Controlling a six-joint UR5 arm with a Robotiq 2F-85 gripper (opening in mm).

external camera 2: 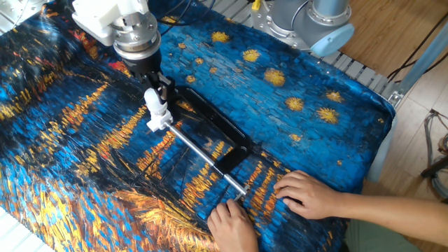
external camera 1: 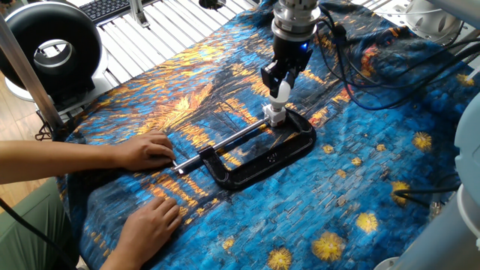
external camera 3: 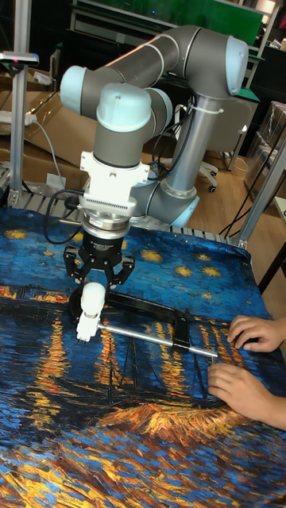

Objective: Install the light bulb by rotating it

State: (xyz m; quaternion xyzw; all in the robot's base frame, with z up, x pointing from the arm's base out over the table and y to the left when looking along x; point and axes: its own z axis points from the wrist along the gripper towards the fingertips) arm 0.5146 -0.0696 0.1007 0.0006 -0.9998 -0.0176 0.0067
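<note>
Gripper [external camera 3: 93, 284] clamped on light bulb [external camera 3: 92, 299], bulb neck hidden against socket block [external camera 3: 85, 325]

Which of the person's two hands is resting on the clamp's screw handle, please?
The hand farther from the cloth's near edge in the one fixed view; the other hand lies flat on the cloth beside the C-clamp.

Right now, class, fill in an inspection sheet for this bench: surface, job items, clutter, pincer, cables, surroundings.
Surface: table under a blue and orange painted cloth.
Job items: white bulb upright over the white socket, which sits at the end of the black clamp.
Clutter: nothing seen.
Pincer: pincer points down, shut on the bulb.
Cables: black cables across the cloth by the arm.
Surroundings: two hands rest by the clamp's screw handle; black ring lamp beside the table.
</note>
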